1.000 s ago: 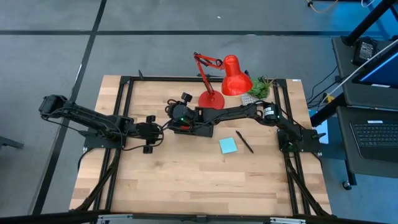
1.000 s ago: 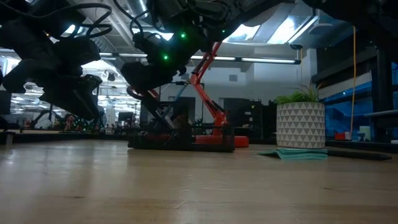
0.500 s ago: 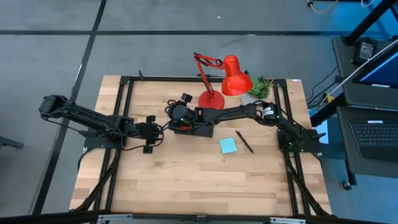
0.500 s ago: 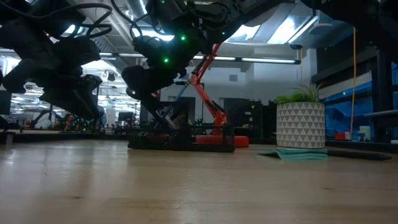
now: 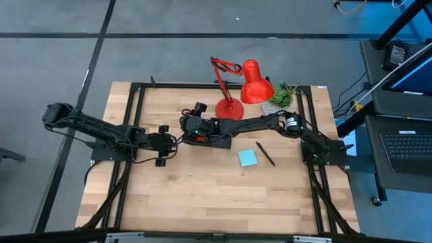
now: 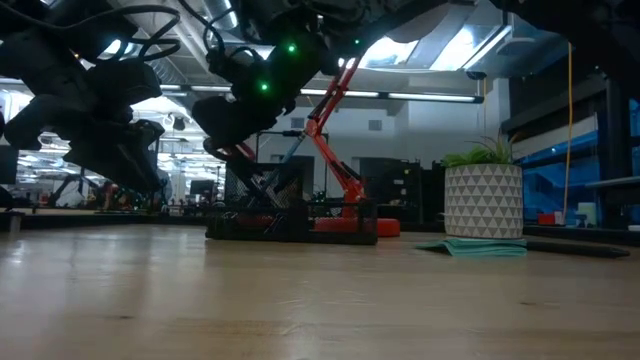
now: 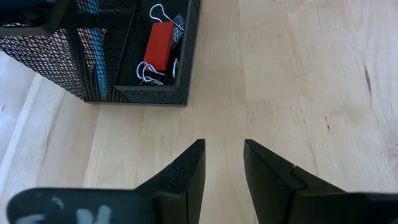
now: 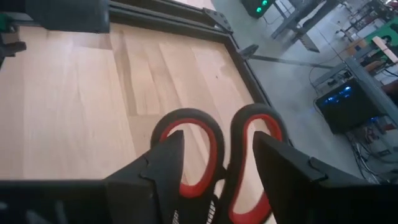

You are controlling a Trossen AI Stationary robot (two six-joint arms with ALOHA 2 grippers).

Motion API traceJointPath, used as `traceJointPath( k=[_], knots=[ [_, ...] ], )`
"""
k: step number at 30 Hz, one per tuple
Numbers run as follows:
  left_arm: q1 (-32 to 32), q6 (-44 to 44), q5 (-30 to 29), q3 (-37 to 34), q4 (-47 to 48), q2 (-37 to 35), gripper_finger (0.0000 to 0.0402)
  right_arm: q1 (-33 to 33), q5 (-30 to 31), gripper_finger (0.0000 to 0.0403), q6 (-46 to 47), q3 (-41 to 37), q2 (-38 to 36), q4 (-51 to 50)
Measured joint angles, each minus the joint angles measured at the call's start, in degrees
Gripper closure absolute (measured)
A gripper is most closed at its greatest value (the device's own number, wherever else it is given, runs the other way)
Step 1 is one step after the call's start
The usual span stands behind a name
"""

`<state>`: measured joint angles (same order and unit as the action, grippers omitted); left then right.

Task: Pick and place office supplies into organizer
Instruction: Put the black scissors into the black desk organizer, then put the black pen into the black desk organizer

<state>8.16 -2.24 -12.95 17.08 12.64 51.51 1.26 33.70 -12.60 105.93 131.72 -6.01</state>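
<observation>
Right gripper (image 8: 214,168): over the organizer near the table's middle, fingers spread apart on either side of the red-handled scissors (image 8: 214,152) — whether they still press the handles cannot be told.
Scissors: red loops stand between the right fingers, blades hidden below.
Organizer (image 7: 149,93): black mesh tray just beside the red lamp base (image 5: 229,108); one compartment holds a small red block (image 7: 160,46) and wire-handled clips (image 7: 146,73).
Left gripper (image 7: 222,165): low over bare wood near the organizer, fingers parted, nothing between them.
Sticky-note pad (image 5: 248,158): cyan, on the table — just beside the organizer.
Black pen (image 5: 264,154): just beside the pad.
Potted plant (image 6: 483,197): at the far right corner.
</observation>
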Motion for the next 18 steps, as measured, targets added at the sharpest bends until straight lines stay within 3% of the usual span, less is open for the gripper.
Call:
traceJointPath(
  k=[6,18],
  knots=[
    [0.0,0.0,0.0,0.0,0.0,0.0,0.0297,-0.1,3.6,0.0208,0.4,1.2,0.0,-3.7],
    [0.0,0.0,0.0,0.0,0.0,0.0,0.0297,-2.0,4.1,0.0208,0.2,1.2,-0.4,-4.6]
  ],
)
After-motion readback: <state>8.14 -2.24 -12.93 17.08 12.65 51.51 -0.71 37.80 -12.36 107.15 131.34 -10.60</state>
